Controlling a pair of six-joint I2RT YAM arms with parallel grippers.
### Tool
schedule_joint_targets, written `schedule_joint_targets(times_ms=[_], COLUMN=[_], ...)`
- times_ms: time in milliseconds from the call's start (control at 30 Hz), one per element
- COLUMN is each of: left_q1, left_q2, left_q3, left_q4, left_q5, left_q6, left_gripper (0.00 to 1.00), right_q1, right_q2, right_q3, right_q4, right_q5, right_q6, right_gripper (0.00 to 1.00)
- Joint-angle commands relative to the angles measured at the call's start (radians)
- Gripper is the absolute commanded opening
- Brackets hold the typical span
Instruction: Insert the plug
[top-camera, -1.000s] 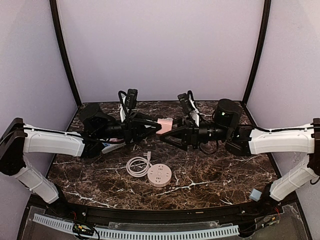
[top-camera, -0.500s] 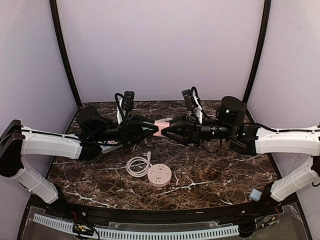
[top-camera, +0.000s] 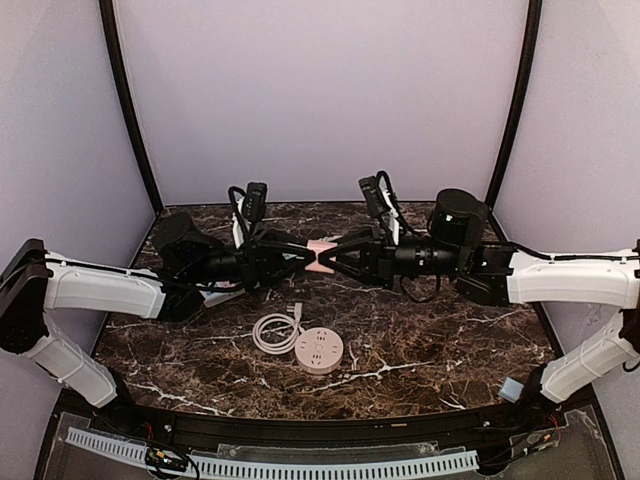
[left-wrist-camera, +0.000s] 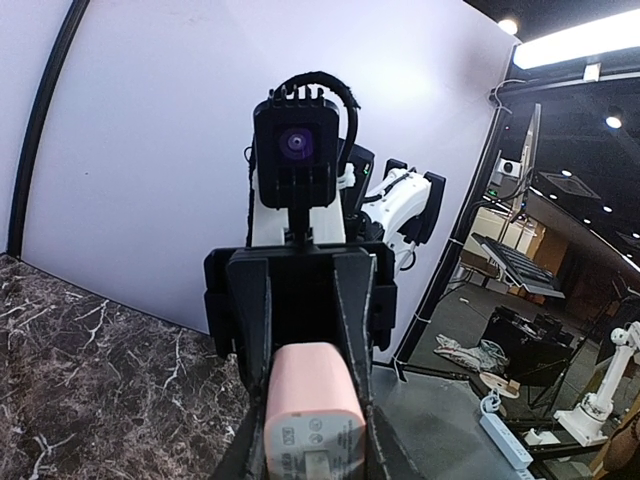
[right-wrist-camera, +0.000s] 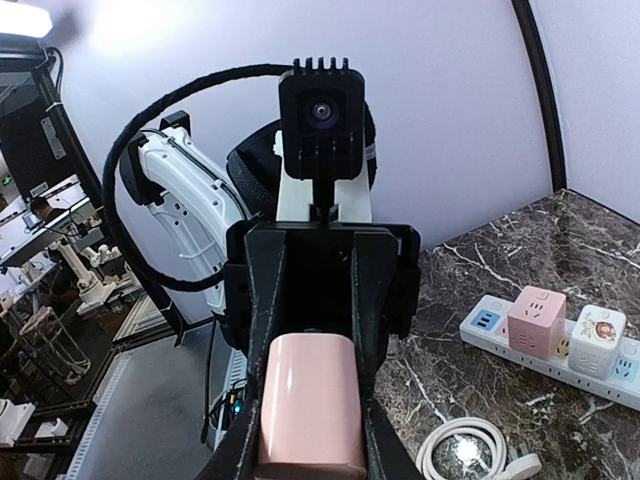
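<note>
A pink plug block hangs in mid-air above the back of the table, between both grippers. My left gripper reaches it from the left and my right gripper from the right, tip to tip. In the left wrist view the plug shows its label face, with black fingers tight on both sides. In the right wrist view its smooth pink back sits between fingers that press its sides. A round pink socket lies on the table in front.
A coiled white cable lies next to the round socket. A white power strip lies under the left arm; in the right wrist view the strip carries a pink cube and a white cube. The table is dark marble.
My right gripper has stayed at the plug, and its fingers have narrowed around it. The left gripper has stayed at the plug.
</note>
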Motion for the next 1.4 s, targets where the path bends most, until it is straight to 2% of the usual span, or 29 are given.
schedule_joint_targets(times_ms=[0,33,67,100,167,200,233,300,567,700,800,933,1167,1367], left_q1=[0.0,0.0,0.0,0.001,0.004,0.004,0.006,0.013,0.035,0.042,0.042,0.042,0.043,0.043], left_q2=[0.022,0.021,0.017,0.011,-0.004,-0.01,-0.021,-0.041,-0.14,-0.219,-0.286,-0.359,-0.434,-0.488], left_q3=[-0.024,-0.029,-0.042,-0.049,-0.074,-0.091,-0.1,-0.126,-0.218,-0.248,-0.266,-0.303,-0.348,-0.372], left_q4=[0.017,0.016,0.015,0.01,-0.006,-0.011,-0.023,-0.05,-0.196,-0.326,-0.425,-0.481,-0.561,-0.598], left_q5=[-0.024,-0.028,-0.032,-0.043,-0.069,-0.077,-0.092,-0.119,-0.281,-0.454,-0.643,-0.824,-1.035,-1.128], left_q6=[0.027,0.031,0.04,0.046,0.068,0.083,0.091,0.114,0.242,0.314,0.348,0.377,0.398,0.415], left_gripper=[0.13,0.28,0.36,0.53,0.71,0.76,0.87,0.95,0.99,0.99,0.99,0.99,0.99,0.99], right_q1=[0.015,0.015,0.015,0.015,0.015,0.015,0.015,0.015,0.013,0.014,0.016,0.043,0.089,0.147], right_q2=[0.015,0.013,0.008,0.004,-0.005,-0.011,-0.017,-0.027,-0.022,0.028,0.088,0.19,0.384,0.556], right_q3=[0.052,0.058,0.063,0.068,0.082,0.092,0.103,0.133,0.248,0.333,0.413,0.539,0.752,0.863], right_q4=[-0.065,-0.09,-0.114,-0.141,-0.202,-0.242,-0.284,-0.374,-0.716,-0.878,-0.997,-1.166,-1.37,-1.538], right_q5=[0.022,0.033,0.051,0.067,0.095,0.11,0.128,0.166,0.307,0.357,0.379,0.434,0.522,0.57], right_q6=[-0.036,-0.046,-0.054,-0.065,-0.087,-0.1,-0.114,-0.144,-0.251,-0.288,-0.315,-0.368,-0.416,-0.535], right_gripper=[0.0,0.0,0.0,0.0,0.0,0.0,0.0,0.0,0.0,0.0,0.0,0.0,0.0,0.0])
